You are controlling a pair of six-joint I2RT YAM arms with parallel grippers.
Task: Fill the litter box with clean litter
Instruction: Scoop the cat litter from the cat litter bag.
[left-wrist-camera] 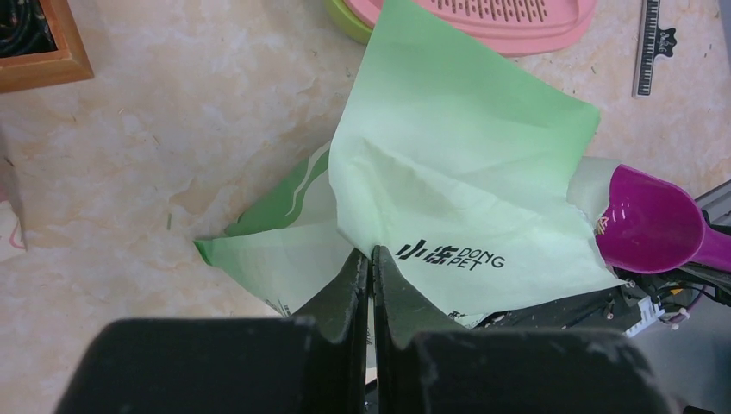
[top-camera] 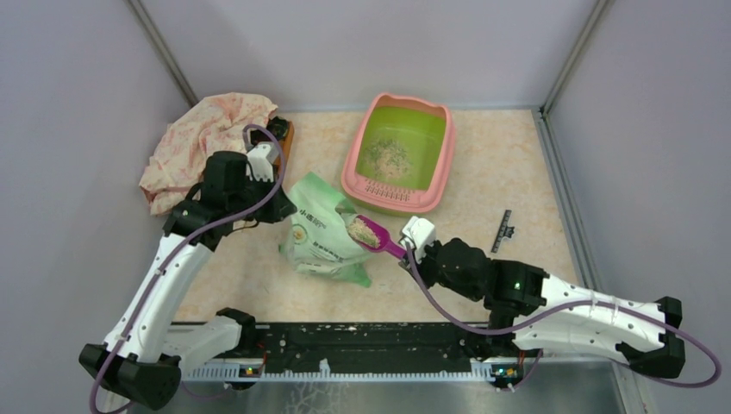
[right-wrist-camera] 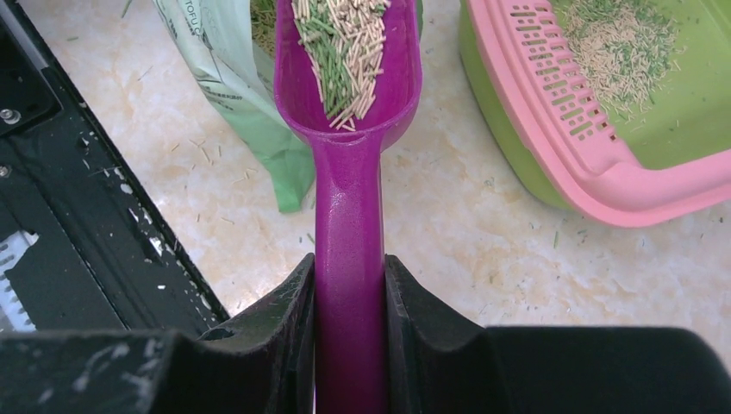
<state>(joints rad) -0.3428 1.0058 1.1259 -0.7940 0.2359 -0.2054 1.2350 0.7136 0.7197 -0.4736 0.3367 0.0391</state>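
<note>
The litter box (top-camera: 393, 199), pink-rimmed and lime-green inside, stands at the back centre with a thin patch of clean litter (top-camera: 385, 155) on its floor. A light green printed bag (top-camera: 321, 241) lies in front of it. My left gripper (left-wrist-camera: 371, 254) is shut on the bag's paper edge (left-wrist-camera: 448, 172) and holds it up. My right gripper (right-wrist-camera: 349, 263) is shut on the handle of a magenta scoop (right-wrist-camera: 349, 198). The scoop's bowl holds beige and green litter pellets (right-wrist-camera: 340, 52) and hangs at the bag's mouth, in front of the litter box rim (right-wrist-camera: 552, 129).
A crumpled pink floral cloth (top-camera: 203, 142) and a wooden frame (left-wrist-camera: 43, 52) lie at the back left. A black strip (top-camera: 502, 231) rests right of the box. Stray pellets dot the marble top. A black rail (top-camera: 362, 336) runs along the near edge; walls close three sides.
</note>
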